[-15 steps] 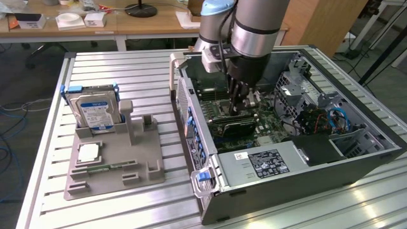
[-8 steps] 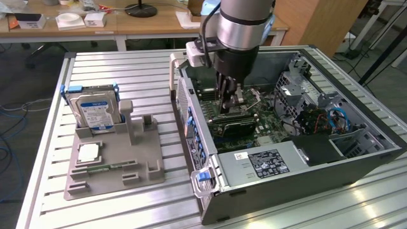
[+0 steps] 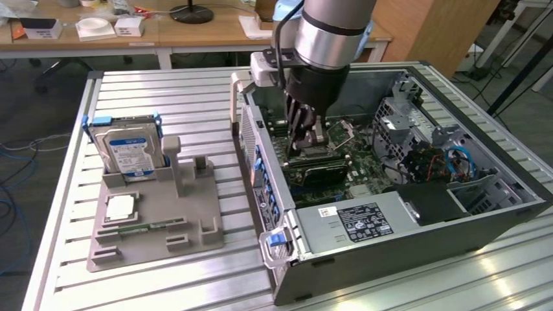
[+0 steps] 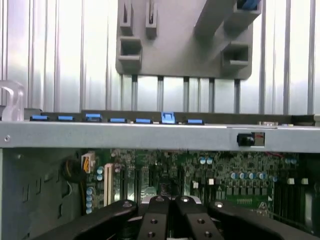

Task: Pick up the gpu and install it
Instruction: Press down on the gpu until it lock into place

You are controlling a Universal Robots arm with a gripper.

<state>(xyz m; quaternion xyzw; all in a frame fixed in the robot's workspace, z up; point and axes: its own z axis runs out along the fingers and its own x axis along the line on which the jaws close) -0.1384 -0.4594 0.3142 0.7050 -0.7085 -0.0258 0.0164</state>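
Green gpu [image 3: 318,172] sits inside the open computer case [image 3: 484,220].

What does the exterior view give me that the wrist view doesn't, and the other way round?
Exterior: the hard drive standing in the grey holder, the power supply, and the gripper down on the gpu over the motherboard. Wrist: the blue slot clips along the case wall. Both: the gripper, shut, inside the open case, and the holder.
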